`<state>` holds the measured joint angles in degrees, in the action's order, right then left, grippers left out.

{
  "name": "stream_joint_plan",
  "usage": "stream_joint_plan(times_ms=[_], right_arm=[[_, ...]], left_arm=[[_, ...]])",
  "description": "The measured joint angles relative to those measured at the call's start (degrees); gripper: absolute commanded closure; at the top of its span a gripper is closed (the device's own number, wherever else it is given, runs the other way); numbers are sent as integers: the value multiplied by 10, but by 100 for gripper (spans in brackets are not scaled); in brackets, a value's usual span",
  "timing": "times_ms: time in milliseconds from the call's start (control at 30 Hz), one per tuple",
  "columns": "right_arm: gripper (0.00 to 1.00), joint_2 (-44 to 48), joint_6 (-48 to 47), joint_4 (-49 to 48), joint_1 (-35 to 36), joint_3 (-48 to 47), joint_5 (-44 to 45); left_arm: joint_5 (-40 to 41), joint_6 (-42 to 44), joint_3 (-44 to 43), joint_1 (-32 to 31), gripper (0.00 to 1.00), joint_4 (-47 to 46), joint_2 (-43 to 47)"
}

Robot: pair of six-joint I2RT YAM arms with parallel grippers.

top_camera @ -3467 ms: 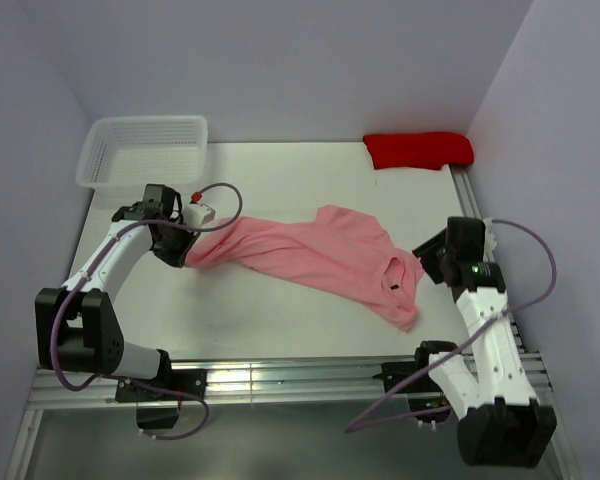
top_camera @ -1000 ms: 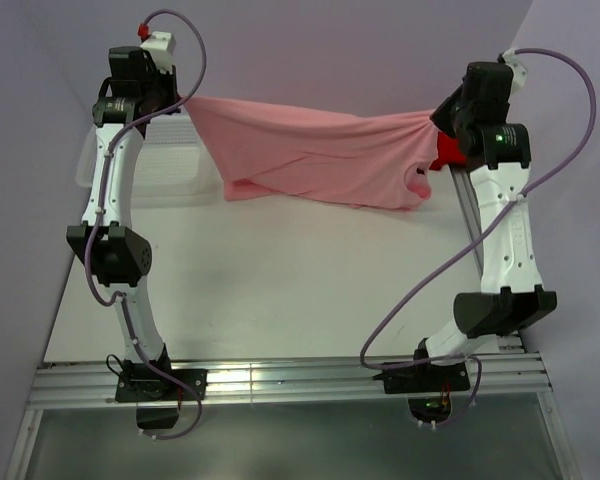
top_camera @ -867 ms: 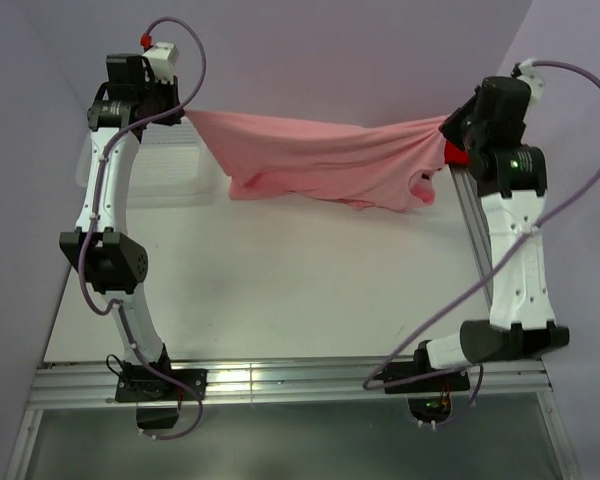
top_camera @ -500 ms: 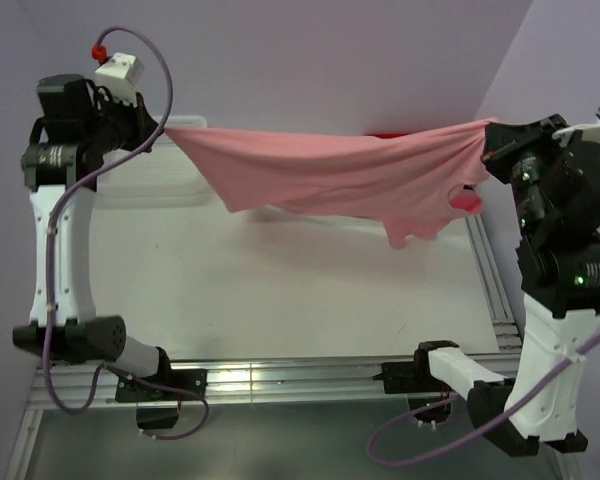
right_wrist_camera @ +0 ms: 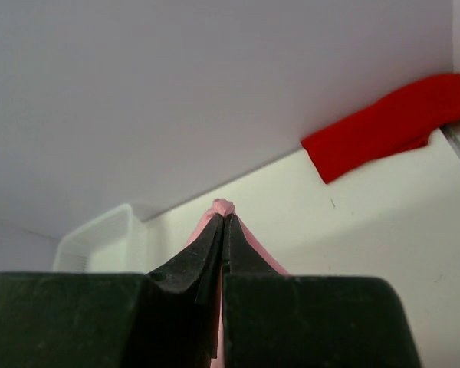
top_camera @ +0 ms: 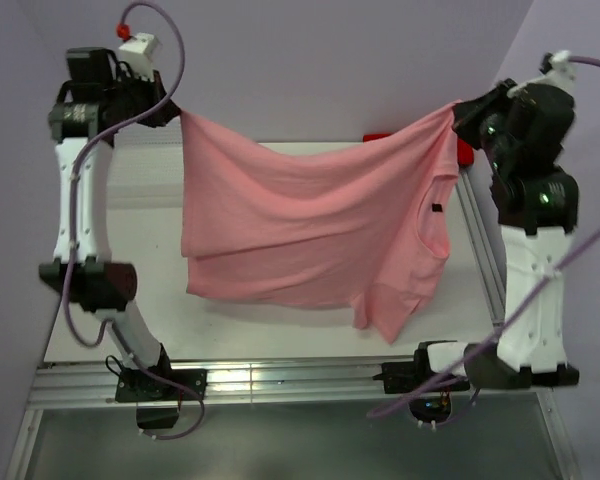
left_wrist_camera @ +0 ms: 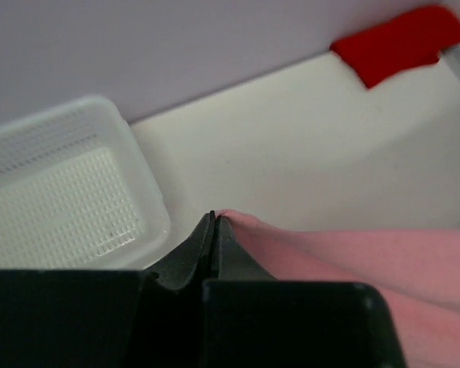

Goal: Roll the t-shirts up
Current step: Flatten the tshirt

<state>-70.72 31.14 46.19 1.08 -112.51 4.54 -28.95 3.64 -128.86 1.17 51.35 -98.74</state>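
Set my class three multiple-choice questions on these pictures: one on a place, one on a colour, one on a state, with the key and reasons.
1. The red cloth lies: A. at the table's far right corner; B. at its near edge; C. in its middle.
2. The t-shirt is: A. white; B. pink; C. blue.
3. The t-shirt is: A. rolled up; B. flat on the table; C. hanging spread between the left gripper and right gripper.
Key: 1 A, the wrist views show it there; 2 B, plain pink; 3 C, both grippers are shut on its edge, the rest hanging.
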Motion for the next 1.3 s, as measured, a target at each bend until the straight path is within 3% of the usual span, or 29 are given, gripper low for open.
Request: stream_joint_plan(times_ms=[167,300,433,533,667,800,933,1167,1300], right_arm=[[100,-138,-13,-31,0,1,-15],[100,-250,-25,-42,0,-25,-30],[100,-325,-36,-42,4,-100,-30],[100,-327,-40,-44,6,-135,-20],[100,-270,-40,-68,8,-125,-7],[100,-162,-37,-99,8,-28,6],[100,-39,-20,-127,8,129,8],[100,141,54,-177,9,547,4],[100,189,107,-180,10,744,-7]], left_arm=[[5,2,-96,-7,100,38,-231],[30,-8,-126,-20,100,31,-322],[39,-45,-137,-29,100,-19,-313],[45,-62,-158,-29,100,-65,-286],[62,-61,-162,-22,100,-105,-223],[75,-35,-139,-16,100,-110,-156],[92,21,-10,-13,100,-97,-74],[120,140,401,2,100,-75,16],[131,193,570,4,100,-49,21]])
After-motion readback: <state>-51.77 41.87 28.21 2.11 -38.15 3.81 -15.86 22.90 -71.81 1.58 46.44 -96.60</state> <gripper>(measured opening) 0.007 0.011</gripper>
